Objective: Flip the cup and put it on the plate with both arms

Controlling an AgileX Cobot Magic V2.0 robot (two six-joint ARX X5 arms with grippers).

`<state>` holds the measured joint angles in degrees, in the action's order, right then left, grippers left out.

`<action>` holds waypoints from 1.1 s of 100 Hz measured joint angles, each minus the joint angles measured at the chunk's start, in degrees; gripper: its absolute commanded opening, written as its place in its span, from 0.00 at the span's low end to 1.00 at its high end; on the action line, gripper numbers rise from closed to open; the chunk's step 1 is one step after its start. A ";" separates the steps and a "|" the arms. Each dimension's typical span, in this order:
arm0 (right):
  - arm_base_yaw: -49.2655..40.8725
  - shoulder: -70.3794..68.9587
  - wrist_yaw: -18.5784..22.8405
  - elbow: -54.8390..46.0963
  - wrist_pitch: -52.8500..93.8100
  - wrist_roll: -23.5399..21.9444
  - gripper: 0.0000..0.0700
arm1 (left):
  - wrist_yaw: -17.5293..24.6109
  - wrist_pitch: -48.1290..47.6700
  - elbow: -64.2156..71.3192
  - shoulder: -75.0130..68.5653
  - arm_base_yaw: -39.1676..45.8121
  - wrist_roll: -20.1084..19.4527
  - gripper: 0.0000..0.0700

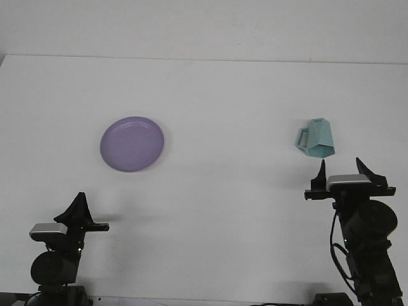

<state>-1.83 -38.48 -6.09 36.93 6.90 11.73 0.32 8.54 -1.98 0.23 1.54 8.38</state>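
Observation:
A light teal faceted cup (317,138) lies on the white table at the right, its handle pointing left and its angular end facing me. A round purple plate (132,143) sits on the left side of the table with nothing on it. My right gripper (342,169) is raised just in front of the cup and slightly to its right, open, with its two fingers spread apart and nothing between them. My left gripper (79,205) rests low near the front left edge, well in front of the plate, its fingers together in a single point.
The white table (217,102) meets a pale wall at the back. Both arm bases stand at the front edge, left (54,264) and right (366,255).

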 measured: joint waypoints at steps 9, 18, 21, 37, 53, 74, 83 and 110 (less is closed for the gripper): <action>2.32 -3.76 0.68 -0.52 -0.55 2.16 0.85 | 0.00 0.00 0.00 0.00 0.00 0.02 0.02; 5.27 -6.95 2.84 -2.21 -2.67 3.34 0.85 | 0.00 0.02 0.00 0.00 0.00 0.09 0.02; 6.40 -8.15 3.61 -2.95 -3.61 3.50 0.85 | 0.00 0.00 0.00 0.00 0.00 0.09 0.02; 12.11 -14.99 7.96 -7.52 -12.28 3.91 0.85 | 0.00 0.00 0.00 0.00 0.00 0.11 0.02; 15.26 -23.37 9.70 -7.96 -25.53 4.26 0.85 | 0.00 0.02 0.00 0.00 0.00 0.11 0.02; 16.61 -37.40 10.93 -7.93 -37.07 6.95 0.85 | 0.00 0.00 0.00 0.00 0.00 0.11 0.02; 16.98 -42.12 12.00 -7.96 -41.79 7.58 0.85 | 0.00 0.00 0.00 0.00 0.00 0.09 0.02; 18.03 -54.14 13.90 -3.30 -49.83 8.15 0.85 | 0.00 0.00 0.00 0.00 0.00 0.09 0.02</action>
<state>16.21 -92.62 7.81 33.63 -42.94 19.88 0.32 8.54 -1.98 0.23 1.54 8.47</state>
